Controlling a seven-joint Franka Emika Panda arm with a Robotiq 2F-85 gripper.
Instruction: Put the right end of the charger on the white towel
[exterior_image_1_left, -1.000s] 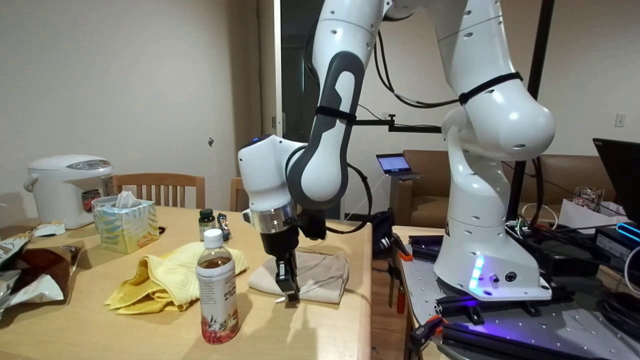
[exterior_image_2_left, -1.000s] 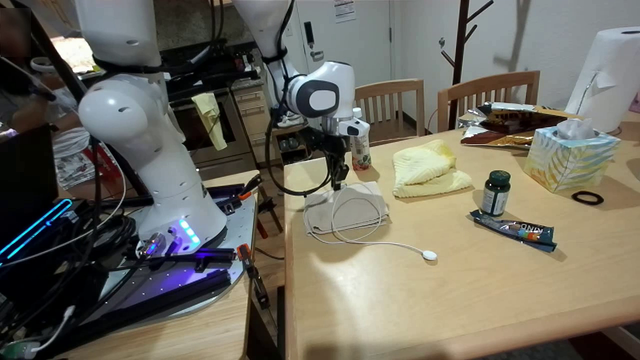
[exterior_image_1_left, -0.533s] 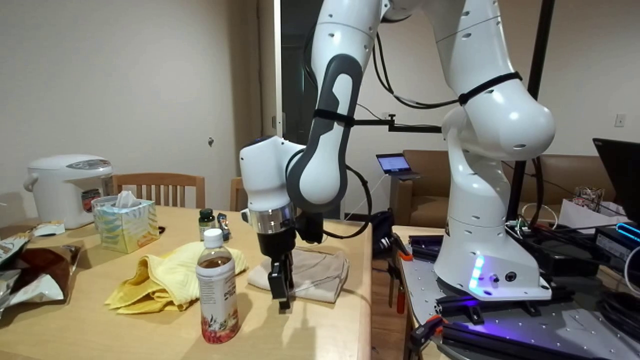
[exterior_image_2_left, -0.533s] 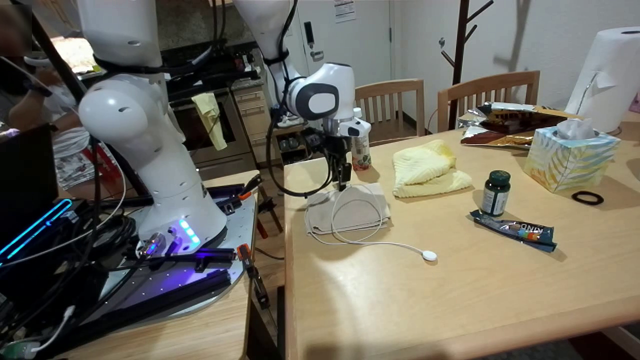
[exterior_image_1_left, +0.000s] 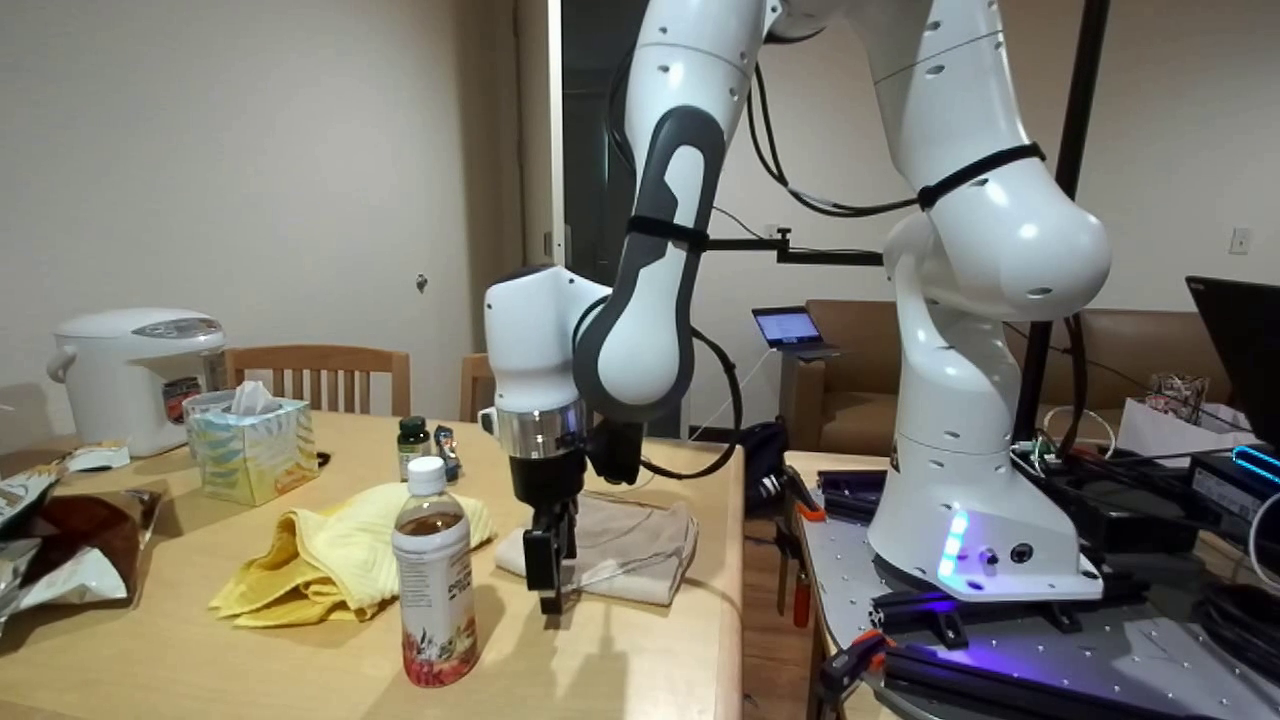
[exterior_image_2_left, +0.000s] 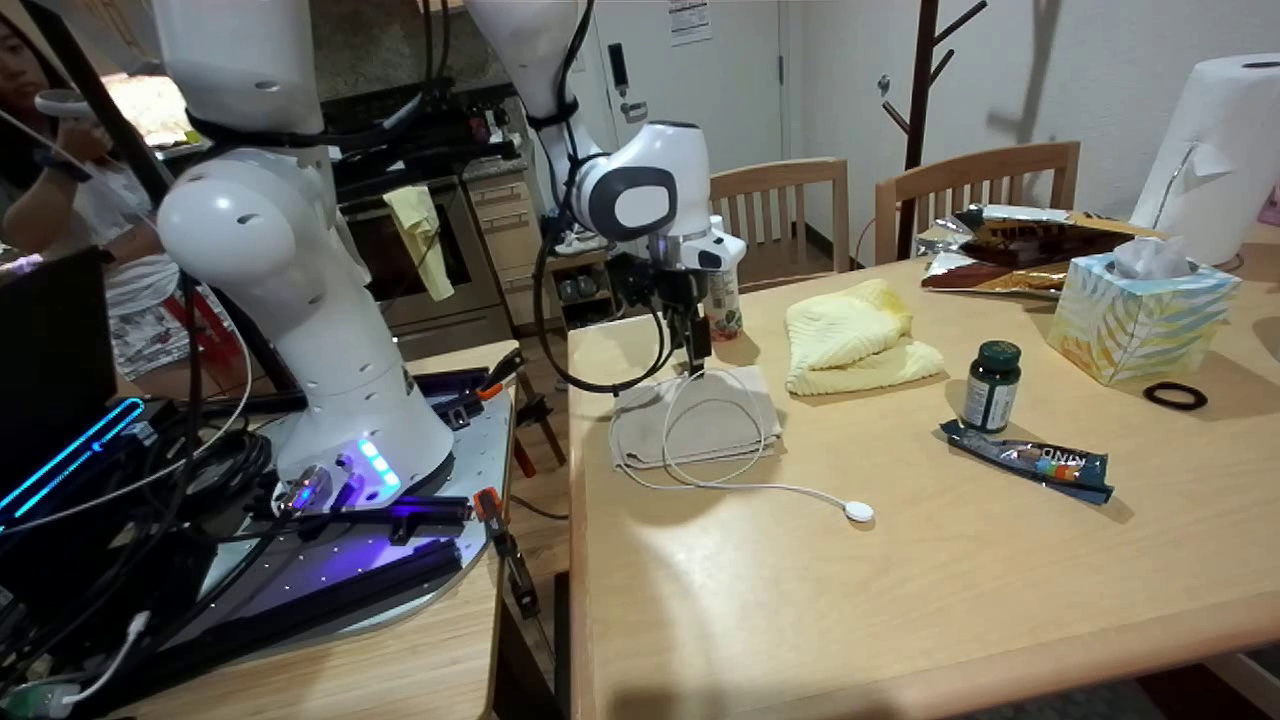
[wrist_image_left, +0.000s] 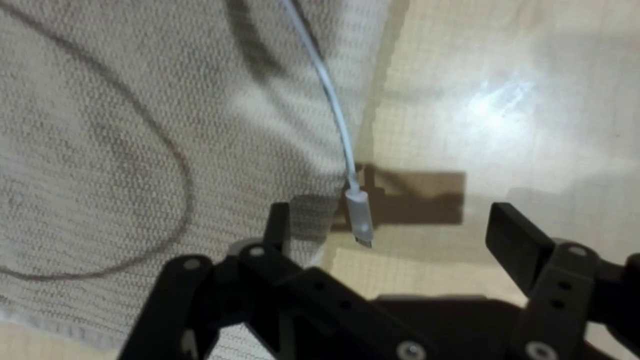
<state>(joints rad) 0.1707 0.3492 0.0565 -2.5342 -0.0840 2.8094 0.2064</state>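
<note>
Pale desk (exterior_image_2_left: 900, 600): fingers (wrist_image_left: 515, 245) have been spread wide; charger end (wrist_image_left: 360, 215) freed right of white towel (wrist_image_left: 250, 160) (wrist view), placement seemingly unfinished.

In an exterior view, we see the charger (exterior_image_2_left: 760, 487) partly on the towel (exterior_image_2_left: 712, 435); from there, one end (exterior_image_2_left: 858, 512) is on the table (exterior_image_2_left: 900, 600) at four o'clock, the cloth (exterior_image_2_left: 855, 345) at two, the drink bottle (exterior_image_2_left: 724, 305) at twelve. In the wrist view, the plug (wrist_image_left: 359, 216) is between the fingers (wrist_image_left: 277, 225).
</note>
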